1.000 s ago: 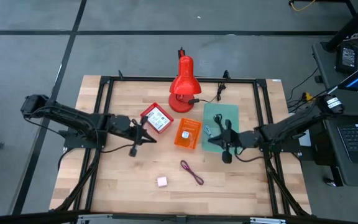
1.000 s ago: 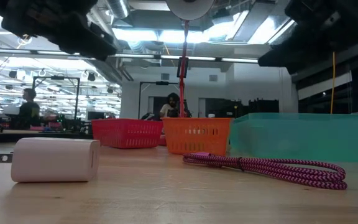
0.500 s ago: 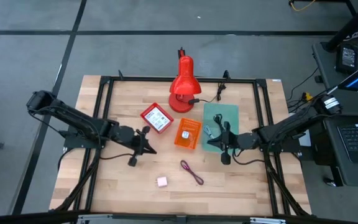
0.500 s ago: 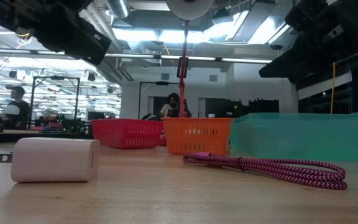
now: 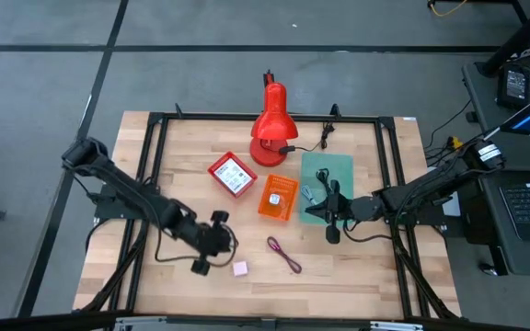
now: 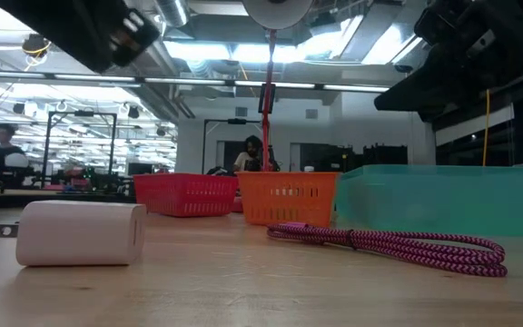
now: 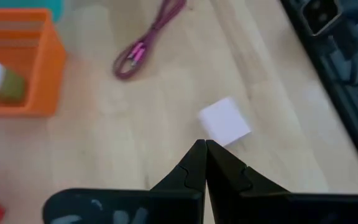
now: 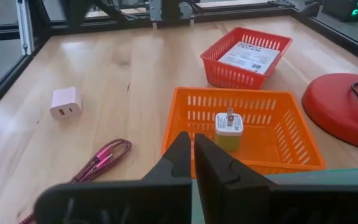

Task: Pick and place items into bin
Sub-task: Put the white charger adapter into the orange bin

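**Left claw closed just short of the pink charger block**

The left gripper is moving well above the near-centre of the table, its fingers pressed together with nothing between them. The pink charger block lies on the wood below that claw, slightly nearer and to the right; in the left wrist view the block shows just past the closed fingertips, apart from them. The maroon cord lies coiled further right, near the orange bin, which holds a small white-and-green plug. A red bin with a printed card stands left of it. The right gripper waits with fingers closed and empty over the teal bin.
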